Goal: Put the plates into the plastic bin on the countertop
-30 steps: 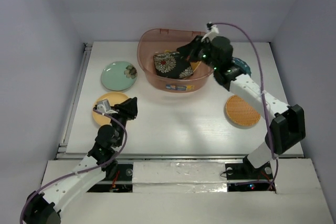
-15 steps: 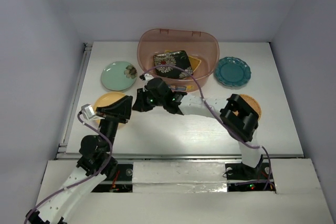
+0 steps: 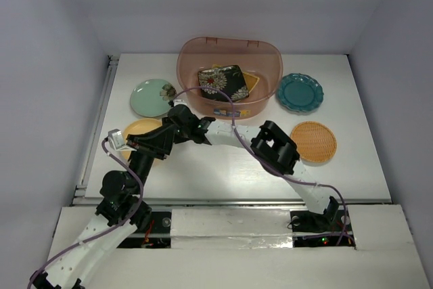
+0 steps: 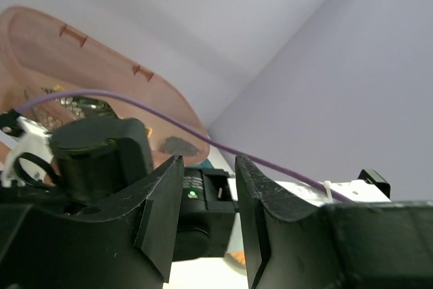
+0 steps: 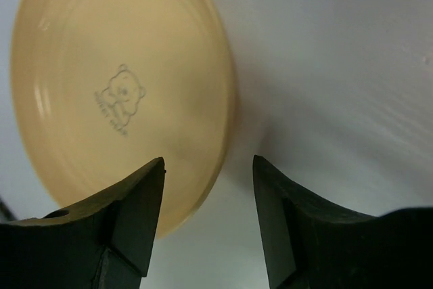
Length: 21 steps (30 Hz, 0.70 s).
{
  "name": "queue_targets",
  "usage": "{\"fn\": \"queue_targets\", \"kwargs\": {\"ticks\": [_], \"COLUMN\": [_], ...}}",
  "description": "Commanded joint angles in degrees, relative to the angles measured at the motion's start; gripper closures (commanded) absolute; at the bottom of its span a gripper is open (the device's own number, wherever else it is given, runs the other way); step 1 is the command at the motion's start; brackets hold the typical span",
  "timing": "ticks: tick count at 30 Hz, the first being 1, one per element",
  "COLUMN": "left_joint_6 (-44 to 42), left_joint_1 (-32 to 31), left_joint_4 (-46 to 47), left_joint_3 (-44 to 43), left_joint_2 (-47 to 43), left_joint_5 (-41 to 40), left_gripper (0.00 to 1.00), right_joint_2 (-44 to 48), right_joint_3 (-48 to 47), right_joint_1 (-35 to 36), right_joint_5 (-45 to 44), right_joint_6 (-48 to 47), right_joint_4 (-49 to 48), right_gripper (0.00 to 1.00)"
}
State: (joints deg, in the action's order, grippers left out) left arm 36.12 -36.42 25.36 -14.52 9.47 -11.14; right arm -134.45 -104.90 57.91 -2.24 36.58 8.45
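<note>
the translucent pinkish-brown plastic bin, a rounded rectangle with a raised rim, sits at the far middle of the smooth white countertop. inside it lies the glossy black square plate with its pale flower pattern, and a corner of a tan plate shows from under it.

four plates are on the countertop outside the bin. the mint green plate, round with a faint floral print, lies just left of the bin. the yellow plate is nearer the arms and partly covered by them. the teal scalloped plate lies to the right of the bin, and the woven round plate, orange and finely ribbed, is nearer than that.

the right arm reaches across to the left side. the right gripper has its dark fingers spread wide over the yellow plate's near rim. that plate is smooth, with a faint bear outline printed on it. whether a finger touches the rim cannot be told.

the left gripper stands just beside it, angled upward, its black angular fingers a narrow gap apart with nothing between them. it faces the right arm's wrist and its purple cable. a metal rail runs along the countertop's left edge.
</note>
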Motion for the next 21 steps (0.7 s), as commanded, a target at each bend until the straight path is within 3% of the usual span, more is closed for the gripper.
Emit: {"fn": "queue_targets", "kwargs": {"ticks": [1, 4, 5, 8, 11, 15, 21], "left_joint_6": [-0.1, -0.4, -0.4, -0.5, -1.0, -0.5, 1.6], "left_joint_1": [-0.3, -0.3, -0.3, -0.3, -0.3, -0.3, -0.3], "left_joint_4": [1.4, 1.4, 1.5, 1.4, 1.2, 1.9, 0.2], "left_joint_3": [-2.0, -1.5, -1.3, -1.1, -1.4, -1.3, -1.4], "left_joint_2": [0.7, -0.5, -0.8, -0.8, -1.1, -2.5, -3.8], "left_joint_5": [2.2, 0.9, 0.7, -0.2, -1.6, -4.5, -10.1], "left_gripper": [0.66, 0.66, 0.66, 0.66, 0.66, 0.66, 0.68], "right_joint_2": [-1.7, -2.6, -2.7, -0.3, 4.5, 13.4, 27.7], "right_joint_3": [-6.4, -6.4, -5.9, -1.3, 3.8, 15.3, 23.3], "right_joint_1": [0.8, 0.8, 0.8, 0.8, 0.8, 1.4, 1.4], "right_joint_5": [-5.4, -5.9, -5.8, -5.3, -5.2, -7.0, -13.5], "right_joint_6": [-1.3, -1.8, -1.8, -1.3, -1.0, -0.7, -3.4], "right_joint_4": [5.9, 6.2, 6.4, 4.3, 0.0, -8.0, -14.1], "right_gripper": [0.41, 0.51, 0.67, 0.89, 1.0, 1.0, 1.0]}}
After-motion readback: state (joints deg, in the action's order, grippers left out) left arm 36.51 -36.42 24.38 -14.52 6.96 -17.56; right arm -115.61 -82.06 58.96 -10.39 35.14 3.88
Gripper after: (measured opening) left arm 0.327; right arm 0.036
